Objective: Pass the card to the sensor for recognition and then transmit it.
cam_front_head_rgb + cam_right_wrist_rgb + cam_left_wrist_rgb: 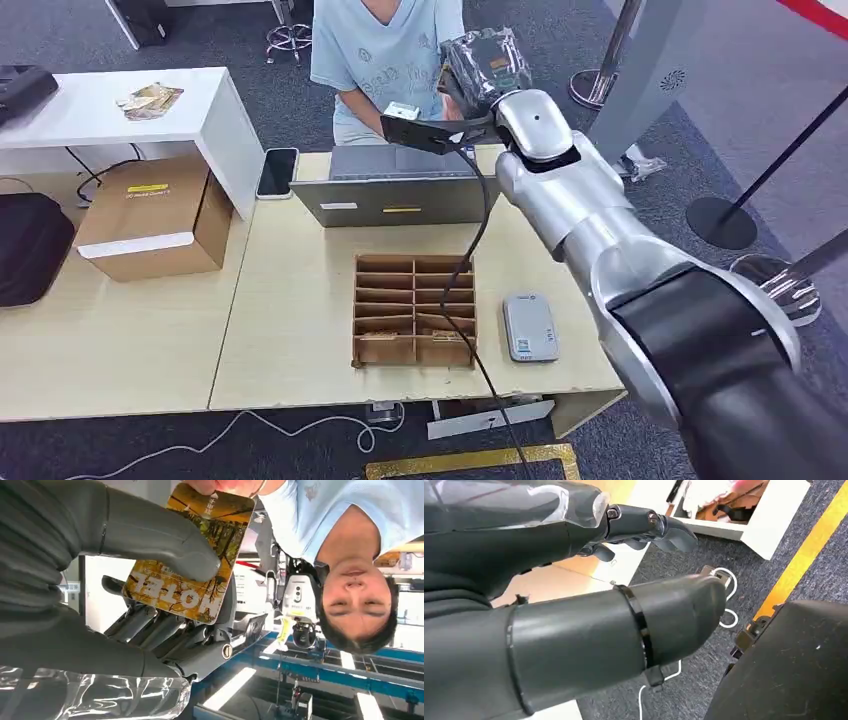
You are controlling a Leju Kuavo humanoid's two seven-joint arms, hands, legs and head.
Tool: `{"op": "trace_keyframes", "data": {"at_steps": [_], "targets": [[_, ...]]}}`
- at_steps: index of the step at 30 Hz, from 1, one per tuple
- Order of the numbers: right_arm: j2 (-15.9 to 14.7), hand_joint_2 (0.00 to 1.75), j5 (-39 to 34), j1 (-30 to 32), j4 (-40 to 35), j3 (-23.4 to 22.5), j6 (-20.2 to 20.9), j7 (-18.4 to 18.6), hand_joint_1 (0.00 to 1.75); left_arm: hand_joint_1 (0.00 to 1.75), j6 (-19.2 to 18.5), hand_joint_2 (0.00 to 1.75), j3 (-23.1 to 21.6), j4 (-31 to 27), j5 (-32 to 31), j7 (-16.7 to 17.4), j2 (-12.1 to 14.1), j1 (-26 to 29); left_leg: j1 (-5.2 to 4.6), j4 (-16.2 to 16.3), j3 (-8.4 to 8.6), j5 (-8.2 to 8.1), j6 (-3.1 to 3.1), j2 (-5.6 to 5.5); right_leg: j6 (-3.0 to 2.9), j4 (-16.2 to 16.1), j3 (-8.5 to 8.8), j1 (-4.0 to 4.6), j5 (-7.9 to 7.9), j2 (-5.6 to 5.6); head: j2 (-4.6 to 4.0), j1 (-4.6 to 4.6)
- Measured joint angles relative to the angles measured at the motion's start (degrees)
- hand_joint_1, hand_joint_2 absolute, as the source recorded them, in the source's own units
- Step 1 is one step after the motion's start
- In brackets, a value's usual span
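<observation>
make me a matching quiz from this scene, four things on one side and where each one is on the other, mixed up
Things:
1. card
2. phone
3. grey sensor
4. brown cardboard box

Places:
A. flat on the table, right of the divided cardboard tray
B. on the table under the white shelf
C. pinched in the right hand, a person's fingers on its far end
D. at the table's far edge, left of the laptop

Pairs: 1-C, 2-D, 3-A, 4-B
</observation>
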Motion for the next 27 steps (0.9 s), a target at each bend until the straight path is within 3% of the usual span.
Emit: {"op": "trace_keyframes", "data": {"at_steps": [11, 15, 17, 19, 22, 24, 26, 27], "targets": [[0.0, 1.75, 0.0, 0.3, 0.0, 0.0, -1.0, 0.6, 0.00, 0.00, 0.0, 0.00, 0.0, 0.0, 0.0, 0.0, 0.0, 0.0, 0.00, 0.0, 0.00, 0.00, 0.00, 0.01, 0.00, 0.0, -0.02, 0.00, 0.00, 0.01, 0.00, 0.00], [-0.1, 1.75, -1.8, 0.4, 0.0, -0.7, -5.2, 0.9, 0.00, 0.00, 0.0, 0.00, 0.0, 0.0, 0.4, 0.0, 0.0, 0.0, 0.00, 0.0, 0.00, 0.00, 0.00, 0.01, 0.00, 0.0, -0.03, 0.00, 0.00, 0.01, 0.00, 0.00], [-0.3, 1.75, -4.5, 0.4, 0.0, -2.0, -8.3, -0.8, 0.00, 0.00, 0.0, 0.00, 0.0, 0.0, 0.8, 0.0, 0.0, 0.0, 0.00, 0.0, -0.01, 0.00, 0.00, 0.01, 0.00, 0.0, -0.03, 0.00, 0.00, 0.01, 0.00, 0.00], [-0.4, 1.75, -7.9, 0.5, 0.0, -4.0, -10.6, -3.4, 0.00, 0.00, 0.0, 0.00, 0.0, 0.0, 1.3, 0.0, 0.0, 0.0, -0.01, 0.0, 0.00, 0.00, 0.00, 0.01, 0.00, 0.0, -0.03, -0.01, 0.00, 0.01, 0.00, 0.00], [-0.6, 1.75, -17.7, 1.0, -0.9, -8.3, -12.1, -12.1, 0.00, 0.00, -0.2, 0.00, 0.0, 0.0, 2.3, -0.1, 0.0, 0.0, -0.01, 0.0, -0.01, 0.00, 0.00, 0.01, 0.00, 0.0, -0.03, -0.01, 0.00, 0.01, 0.00, 0.00], [-0.6, 1.75, -26.7, 1.9, -2.2, -12.5, -11.2, -19.3, 0.00, 0.00, -0.2, 0.00, 0.0, 0.0, 2.9, -0.2, 0.1, 0.0, -0.01, 0.0, 0.00, 0.00, 0.00, 0.00, 0.00, 0.0, -0.02, -0.01, 0.00, 0.01, 0.00, 0.00], [-0.6, 1.75, -37.4, 3.3, -4.0, -17.1, -7.7, -26.7, 0.00, 0.00, -0.2, 0.00, 0.0, 0.0, 3.6, -0.3, 0.2, 0.0, -0.01, 0.0, 0.00, 0.00, 0.00, -0.01, 0.00, 0.0, -0.02, -0.01, 0.00, -0.01, 0.00, 0.00], [-0.6, 1.75, -40.5, 4.2, -4.9, -18.6, -6.9, -28.7, 0.00, 0.00, -0.2, 0.00, 0.0, 0.0, 3.7, -0.5, 0.2, 0.0, -0.01, 0.0, 0.00, 0.00, 0.00, -0.01, 0.00, 0.0, -0.02, -0.01, 0.00, -0.02, 0.00, -0.02]]}}
